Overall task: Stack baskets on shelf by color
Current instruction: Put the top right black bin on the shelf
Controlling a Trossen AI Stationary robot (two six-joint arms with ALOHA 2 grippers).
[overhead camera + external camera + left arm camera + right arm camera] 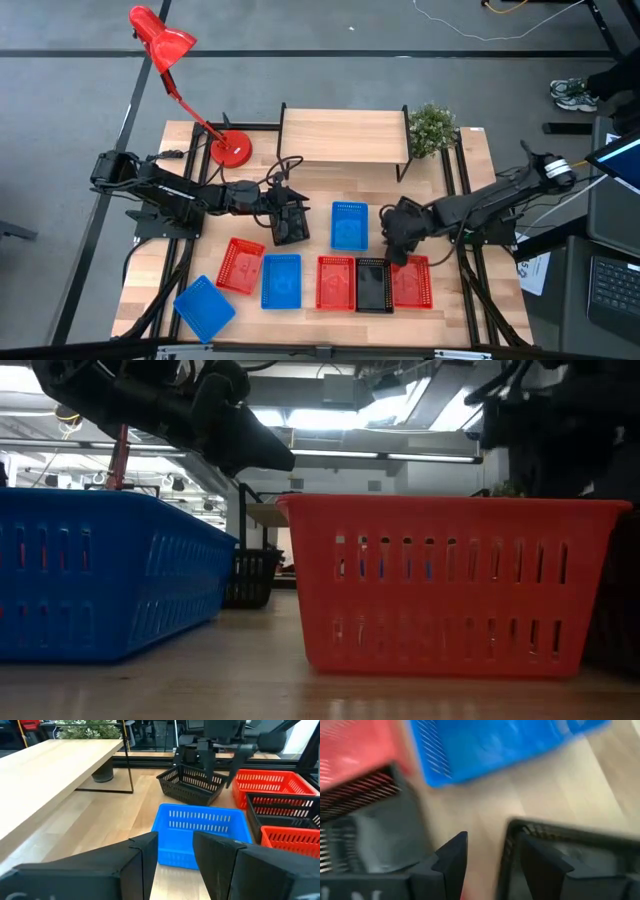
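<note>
The right gripper [220,767] is in front of the shelf [345,135], near the shelf's right end. Its fingers [205,757] straddle the wall of a black basket [192,787], one finger inside and one outside. This basket sits flat on the wooden table [470,190].

The left gripper [175,840] is also in front of the shelf, near its left end. Its two fingers are apart and nothing is between them. From above, it sits over a second black basket [291,228] on the table. I cannot tell if it touches that basket.

A blue basket [348,225] sits flat in front of the middle of the shelf, between the two grippers.

More baskets make a row farther from the shelf, near the front of the table. On the shelf's left side there is a red basket [240,265] turned a little crooked. Next come another blue basket [281,280], a second red basket [335,283], a third black basket [372,285] and a third red basket [412,282]. These last three stand side by side and touch. One more blue one [205,308] sits crooked at the front left corner, farthest from the shelf.

The top of the shelf is bare wood. A red lamp [230,148] stands just beside the shelf's left end. A small green plant [432,128] stands just beside its right end.
</note>
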